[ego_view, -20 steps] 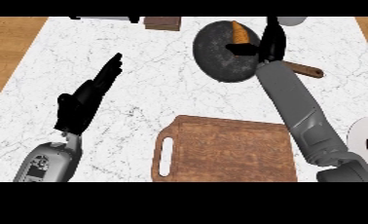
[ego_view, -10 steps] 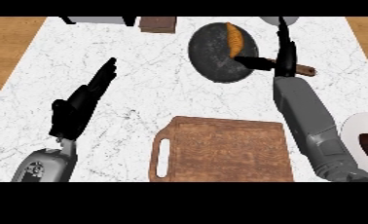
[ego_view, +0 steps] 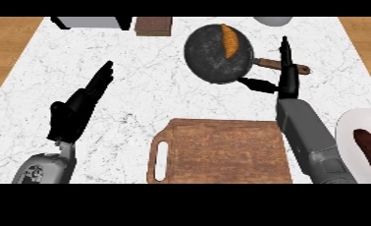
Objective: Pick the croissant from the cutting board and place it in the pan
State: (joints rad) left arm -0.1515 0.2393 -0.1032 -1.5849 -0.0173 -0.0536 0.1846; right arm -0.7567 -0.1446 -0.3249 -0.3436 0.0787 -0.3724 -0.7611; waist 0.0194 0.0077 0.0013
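The orange croissant (ego_view: 229,42) lies in the dark round pan (ego_view: 214,58) at the back of the counter, toward the pan's right side. The pan's brown handle (ego_view: 272,64) points right. My right hand (ego_view: 287,75) is open, fingers straight and pointing away, just right of the pan and over its handle, thumb stretched left; it holds nothing. The wooden cutting board (ego_view: 221,149) sits at the front centre with nothing on it. My left hand (ego_view: 78,104) rests open at the left, fingers straight.
A white plate (ego_view: 349,134) with a dark item shows at the right edge. A brown block (ego_view: 153,25) and a grey appliance (ego_view: 88,22) stand at the back left. A white bowl (ego_view: 272,21) sits at the back right.
My right hand has let go of the croissant, which now lies in the pan, and has drawn back toward me and to the right. The left hand has not moved.
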